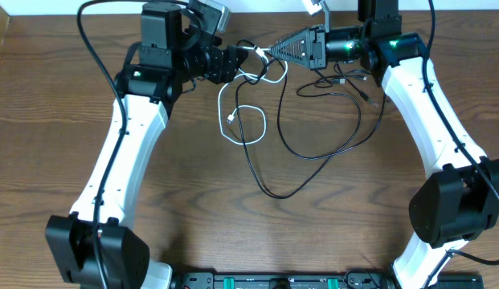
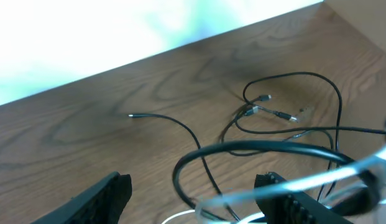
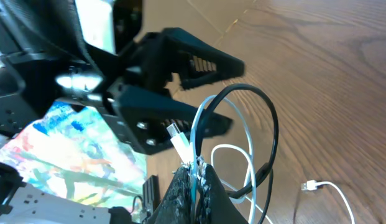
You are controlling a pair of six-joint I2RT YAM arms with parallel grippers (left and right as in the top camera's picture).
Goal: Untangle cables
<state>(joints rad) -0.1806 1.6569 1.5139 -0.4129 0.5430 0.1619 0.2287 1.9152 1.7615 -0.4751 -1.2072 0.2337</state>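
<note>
Gripping a bunch of cables near the far edge of the bench, the right claw is clamped tight on white and black strands held above the wood. The left claw faces it, jaws apart, just beside a raised black loop. The white cable and long black cables trail across the bench between the arms.

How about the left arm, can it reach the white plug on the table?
Probably yes: the left end effector is open, and the white plug lies close by on the table with nothing covering it.
</note>
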